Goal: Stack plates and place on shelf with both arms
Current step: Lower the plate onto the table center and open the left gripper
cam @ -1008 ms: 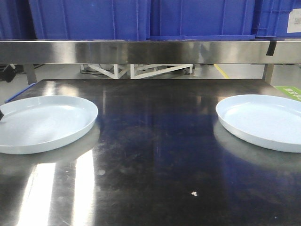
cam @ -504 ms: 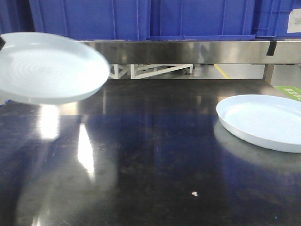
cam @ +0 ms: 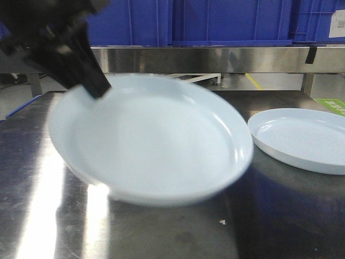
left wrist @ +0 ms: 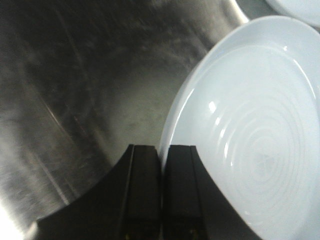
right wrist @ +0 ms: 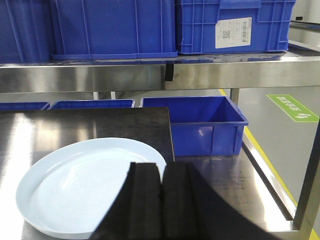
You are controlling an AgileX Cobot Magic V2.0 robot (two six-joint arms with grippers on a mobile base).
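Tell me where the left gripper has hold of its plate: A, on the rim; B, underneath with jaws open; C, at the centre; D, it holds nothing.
A: in the left wrist view, the left gripper is closed on the edge of the held plate, with one finger on either side of the rim.

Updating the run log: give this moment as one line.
left gripper: shut on held plate, tilted above tabletop | right gripper: shut, empty | other plate: on tabletop | unstacked
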